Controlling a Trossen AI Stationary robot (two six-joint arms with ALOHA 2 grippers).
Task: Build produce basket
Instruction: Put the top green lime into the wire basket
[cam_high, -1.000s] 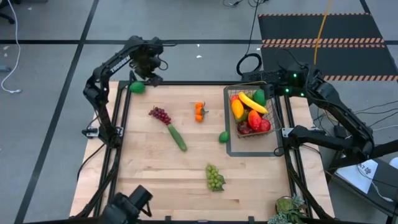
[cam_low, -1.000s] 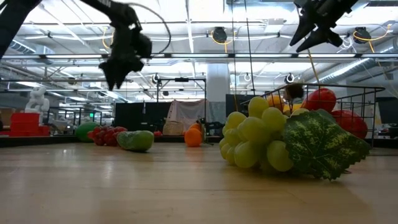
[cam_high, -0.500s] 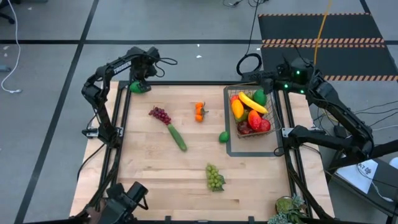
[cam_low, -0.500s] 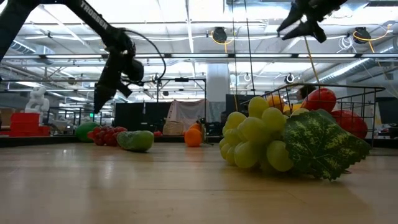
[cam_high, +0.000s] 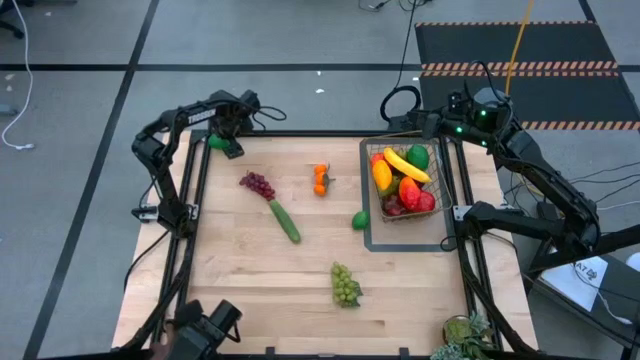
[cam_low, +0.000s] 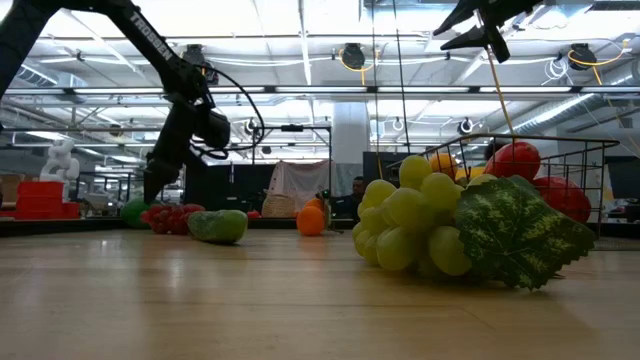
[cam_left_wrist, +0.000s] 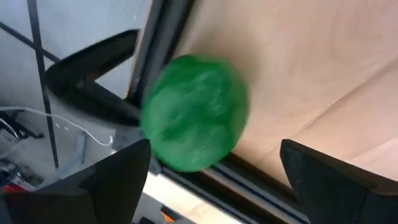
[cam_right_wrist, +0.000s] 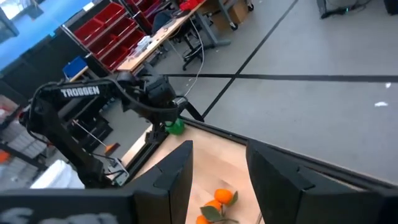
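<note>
L gripper (cam_high: 229, 143) is low at the far-left corner of the table (cam_high: 250, 280), well away from the basket (cam_high: 432, 212). Fingers (cam_left_wrist: 118, 177) spread wide on either side of a green lime (cam_left_wrist: 195, 121), not touching it; lime lies right at the table edge by the dark frame rail.

R gripper (cam_high: 432, 122) hangs in the air just behind the basket's far edge, fingers (cam_right_wrist: 171, 171) part-open w/ nothing between them.

Basket stands on a flat dark tray at the table's right side, holding banana (cam_high: 407, 165), mango, red apples, a green piece.

Left of basket: 2nd lime (cam_high: 360, 220) just beside tray, oranges (cam_high: 321, 178), purple grapes (cam_high: 257, 184), cucumber (cam_high: 285, 220). Green grapes (cam_high: 345, 285) nearer front edge.
</note>
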